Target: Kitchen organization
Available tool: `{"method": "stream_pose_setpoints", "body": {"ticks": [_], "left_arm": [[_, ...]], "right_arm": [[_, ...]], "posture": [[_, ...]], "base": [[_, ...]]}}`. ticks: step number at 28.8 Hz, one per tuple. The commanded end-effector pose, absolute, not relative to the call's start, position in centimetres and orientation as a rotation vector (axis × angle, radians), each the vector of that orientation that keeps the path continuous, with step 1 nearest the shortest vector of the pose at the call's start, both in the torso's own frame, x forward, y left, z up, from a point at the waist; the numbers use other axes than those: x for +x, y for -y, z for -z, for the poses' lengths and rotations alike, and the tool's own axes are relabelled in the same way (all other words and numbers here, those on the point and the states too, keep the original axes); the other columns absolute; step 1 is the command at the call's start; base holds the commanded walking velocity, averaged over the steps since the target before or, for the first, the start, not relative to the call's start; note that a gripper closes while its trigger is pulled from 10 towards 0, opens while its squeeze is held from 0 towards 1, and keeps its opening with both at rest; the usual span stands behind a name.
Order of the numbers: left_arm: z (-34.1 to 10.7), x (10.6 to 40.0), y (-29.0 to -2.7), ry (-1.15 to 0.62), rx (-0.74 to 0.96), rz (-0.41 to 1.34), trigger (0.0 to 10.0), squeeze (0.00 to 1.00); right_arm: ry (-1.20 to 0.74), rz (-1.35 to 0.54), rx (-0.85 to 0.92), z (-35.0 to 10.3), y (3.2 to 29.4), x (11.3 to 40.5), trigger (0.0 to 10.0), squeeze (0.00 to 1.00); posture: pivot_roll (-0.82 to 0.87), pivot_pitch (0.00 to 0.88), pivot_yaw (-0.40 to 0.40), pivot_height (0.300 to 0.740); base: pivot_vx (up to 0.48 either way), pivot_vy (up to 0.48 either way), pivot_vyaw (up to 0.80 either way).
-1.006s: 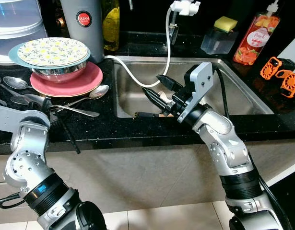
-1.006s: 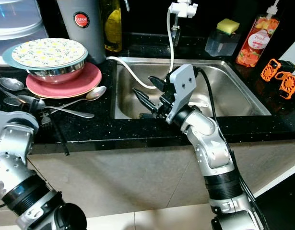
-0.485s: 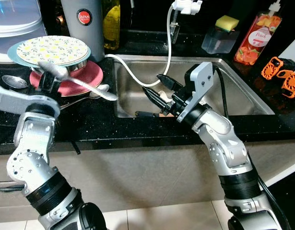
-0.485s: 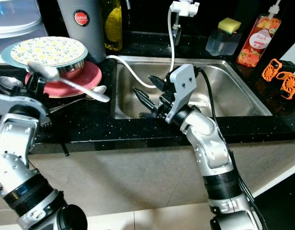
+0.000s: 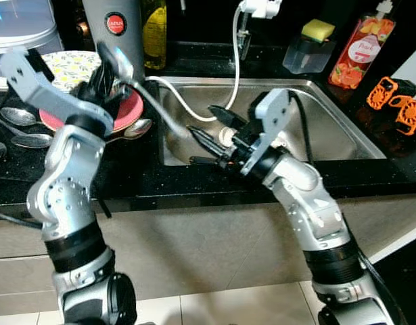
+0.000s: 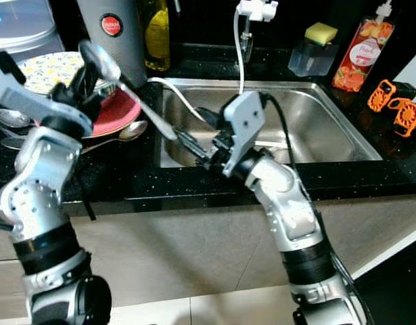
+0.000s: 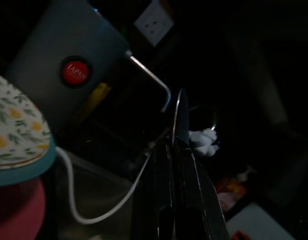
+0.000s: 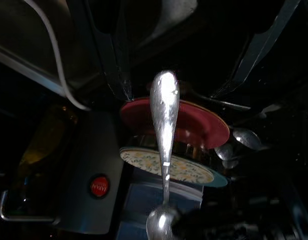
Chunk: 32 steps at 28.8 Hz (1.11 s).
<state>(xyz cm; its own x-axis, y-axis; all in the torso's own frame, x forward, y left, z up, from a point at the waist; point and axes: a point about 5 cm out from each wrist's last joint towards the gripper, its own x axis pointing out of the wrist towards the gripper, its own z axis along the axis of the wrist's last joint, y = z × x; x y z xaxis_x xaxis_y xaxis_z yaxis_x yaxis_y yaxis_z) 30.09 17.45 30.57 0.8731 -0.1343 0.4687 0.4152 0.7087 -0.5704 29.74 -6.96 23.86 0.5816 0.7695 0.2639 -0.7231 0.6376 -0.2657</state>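
Nearest to the camera, the dark desk [image 5: 194,186] edge runs across the lower middle, and over it the action is a handover. The left pincer [image 6: 93,80] has lifted off the cutlery at nine o'clock and swung up toward the sink, clenched on the neck of the spoon [image 6: 130,91]; a second ago it was down low among the loose utensils, half a second ago the spoon was just clearing the desk. Now the spoon's bowl points up at eleven o'clock and its handle slants down toward the centre, tip right by the sink's near left corner. The right pincer [image 5: 206,130] has shifted a little leftward to meet it, its black fingers [image 5: 224,116] spread wide, released and holding nothing, and the right wrist view looks straight along the handle [image 8: 165,107] lying between those two fingers, apparently not yet touched. So I read this as a pass from left to right, with the grab not made yet; the right one needs to close on the handle before the left lets go. Further back, at ten o'clock, the stack is undisturbed: pink plate [image 5: 130,108], metal bowl, patterned plate [image 6: 49,68]. Two spoons [image 5: 21,116] lie left of it. Beyond, the steel sink [image 5: 329,128] with the white hose [image 5: 236,61], and the grey flask [image 6: 113,34] at eleven.
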Motion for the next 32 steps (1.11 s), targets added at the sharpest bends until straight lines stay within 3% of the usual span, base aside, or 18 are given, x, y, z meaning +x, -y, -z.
{"method": "stream_pose_setpoints", "body": {"ticks": [1, 7, 21, 32], "left_arm": [[-30.6, 30.1, -16.8, 0.430, -0.732, 0.368, 10.0, 0.00], [-30.5, 30.2, -16.6, 0.430, -0.732, 0.376, 10.0, 0.00], [-29.3, 31.0, -15.8, 0.385, -0.769, 0.386, 10.0, 0.00], [-29.7, 31.7, -15.0, 0.392, -0.792, 0.409, 10.0, 0.00]], "right_arm": [[0.355, -0.879, -0.149, -23.2, 6.7, 29.6, 10.0, 0.00], [0.351, -0.873, -0.144, -23.0, 6.4, 29.5, 10.0, 0.00], [0.414, -0.646, -0.087, -24.6, 6.5, 31.1, 10.0, 0.00], [0.432, -0.675, -0.119, -24.6, 5.2, 30.6, 10.0, 0.00]], "posture": [[0.11, 0.000, -0.051, 0.740], [0.11, 0.000, -0.049, 0.740], [0.10, 0.000, -0.051, 0.740], [0.09, 0.000, -0.050, 0.740]], "base": [[0.000, 0.000, 0.00], [0.000, 0.000, 0.00], [0.000, 0.000, 0.00], [0.000, 0.000, 0.00]]}}
